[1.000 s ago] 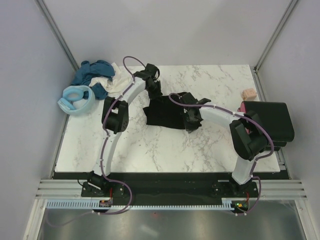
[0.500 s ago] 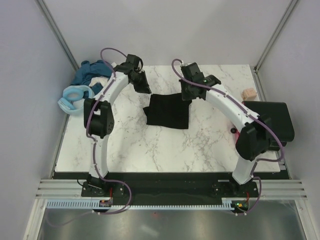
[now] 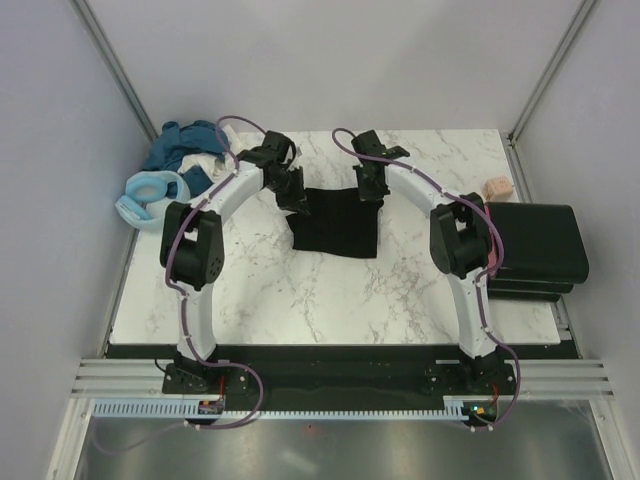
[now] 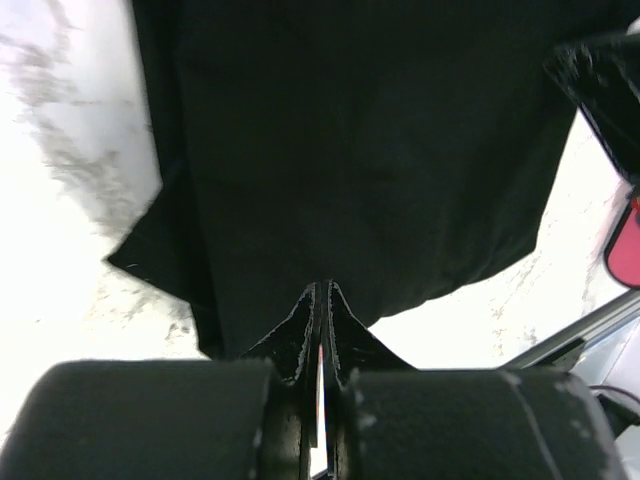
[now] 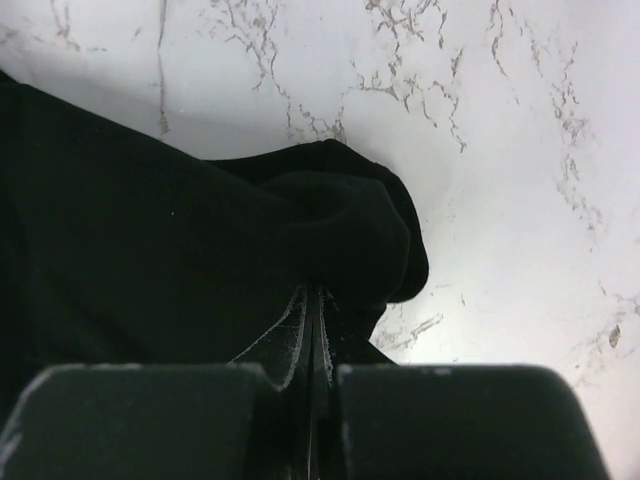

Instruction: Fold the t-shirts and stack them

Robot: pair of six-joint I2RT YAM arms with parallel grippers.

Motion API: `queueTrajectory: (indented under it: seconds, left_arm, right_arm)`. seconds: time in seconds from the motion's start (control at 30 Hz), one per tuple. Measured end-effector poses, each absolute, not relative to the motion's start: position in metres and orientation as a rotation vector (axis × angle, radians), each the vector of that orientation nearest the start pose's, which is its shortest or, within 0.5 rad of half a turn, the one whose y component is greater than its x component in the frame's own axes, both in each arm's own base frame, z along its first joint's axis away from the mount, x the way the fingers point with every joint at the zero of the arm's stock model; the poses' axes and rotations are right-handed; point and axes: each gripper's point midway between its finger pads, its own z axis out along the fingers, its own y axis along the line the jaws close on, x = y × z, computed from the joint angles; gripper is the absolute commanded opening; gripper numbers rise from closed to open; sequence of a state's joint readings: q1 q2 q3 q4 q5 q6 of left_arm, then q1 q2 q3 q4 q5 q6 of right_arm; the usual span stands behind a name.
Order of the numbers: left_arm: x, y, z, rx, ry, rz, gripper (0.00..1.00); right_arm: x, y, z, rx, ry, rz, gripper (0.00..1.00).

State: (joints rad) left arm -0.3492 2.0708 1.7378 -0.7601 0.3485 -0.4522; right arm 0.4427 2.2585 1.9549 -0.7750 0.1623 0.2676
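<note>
A black t-shirt lies folded into a rectangle in the middle of the marble table. My left gripper sits at its far left corner, shut, with the tips empty above the cloth. At the far right corner my right gripper is also shut, and the cloth bunches into a hump over its tips. In the left wrist view the shirt spreads flat beyond the fingers. More t-shirts lie heaped at the far left: teal-blue, white and light blue.
A stack of folded black shirts sits at the table's right edge. A small pinkish-beige block lies just behind it. Grey walls close in the left and right sides. A pink patch shows at the right edge of the left wrist view.
Both grippers left the shirt's middle, rose past its far edge, then came down toward its far corners. The shirt went from rumpled to a flat rectangle.
</note>
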Motion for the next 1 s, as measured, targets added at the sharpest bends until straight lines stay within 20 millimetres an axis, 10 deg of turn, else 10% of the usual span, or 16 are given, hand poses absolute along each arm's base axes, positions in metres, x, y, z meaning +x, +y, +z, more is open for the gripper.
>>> queueTrajectory:
  seconds: [0.4,1.0]
  left_arm:
    - [0.353,-0.239,0.031,0.063,2.918,-0.668,0.02]
    - [0.343,-0.228,0.027,0.049,2.934,-0.657,0.02]
  right_arm:
    - [0.49,0.209,0.033,-0.168,2.639,-0.008,0.0]
    - [0.501,0.204,0.031,-0.136,2.649,0.023,0.19]
